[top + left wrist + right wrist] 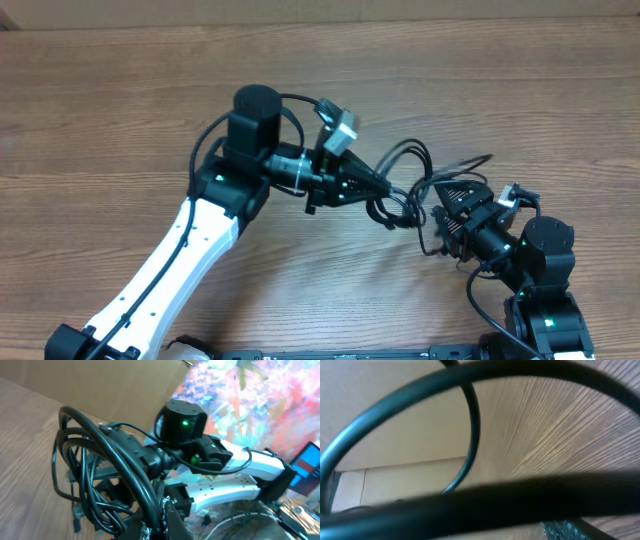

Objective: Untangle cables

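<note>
The cables [408, 165] are a knot of thin black loops lifted over the middle of the table, between my two grippers. My left gripper [385, 188] reaches in from the left and is shut on a bunch of strands. In the left wrist view those cables [115, 460] run down between its fingers [156, 512]. My right gripper [452, 200] sits just right of the knot, jaws apart, with loops lying across them. In the right wrist view a blurred black cable [470, 500] crosses right in front of the camera and only one fingertip [565, 530] shows.
The wooden table [120, 110] stretches bare to the left and back. A cardboard wall [110, 385] stands behind it. The right arm's black wrist [185, 425] is close beyond the knot in the left wrist view. Both arm bases stand at the front edge.
</note>
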Tool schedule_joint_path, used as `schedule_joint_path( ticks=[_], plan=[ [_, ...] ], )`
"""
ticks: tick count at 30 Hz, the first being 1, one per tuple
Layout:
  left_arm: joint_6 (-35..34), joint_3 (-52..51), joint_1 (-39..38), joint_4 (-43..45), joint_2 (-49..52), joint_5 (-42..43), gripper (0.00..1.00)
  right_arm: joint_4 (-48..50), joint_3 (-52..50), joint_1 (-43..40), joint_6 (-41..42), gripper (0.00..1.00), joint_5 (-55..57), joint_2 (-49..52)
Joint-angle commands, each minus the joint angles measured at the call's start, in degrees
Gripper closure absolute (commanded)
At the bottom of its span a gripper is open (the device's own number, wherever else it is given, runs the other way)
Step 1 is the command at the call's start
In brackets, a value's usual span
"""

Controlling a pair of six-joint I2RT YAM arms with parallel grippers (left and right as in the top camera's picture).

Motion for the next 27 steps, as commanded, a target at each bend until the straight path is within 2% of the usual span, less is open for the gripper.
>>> schedule_joint_path(
  ticks=[1,4,10,13,16,23,27],
  plan=[
    [-0.79,0.94,-2.12,1.46,-1.25,1.97,0.96,0.42,1.55,-0.11,0.81,0.19,2.27,-0.31],
    [-0.81,0.94,-3.3,2.71,-1.25,2.1,0.96,0.85,1.55,-0.11,1.77,0.33,2.93,-0.31],
    [-0.79,0.94,-4.09,2.8,-1.25,2.12,0.96,0.74,1.55,-0.11,1.7,0.94,3.82,-0.31],
    [-0.85,0.94,-3.74,2.99,-1.25,2.14,0.96,-0.87,1.55,-0.11,1.49,0.96,4.68,-0.31],
    [-3.19,0.94,-2.71,4.22,-1.25,2.8,0.96,-7.28,1.55,-0.11,1.51,0.96,10.64,-0.31],
    [-9.42,0.94,-0.2,13.03,-1.27,6.67,0.96,-20.28,1.55,-0.11,1.51,0.96,24.87,-0.31],
    [-11.08,0.94,1.27,14.8,-1.27,6.69,0.96,-22.08,1.55,-0.11,1.49,0.96,26.91,-0.31]
  ],
)
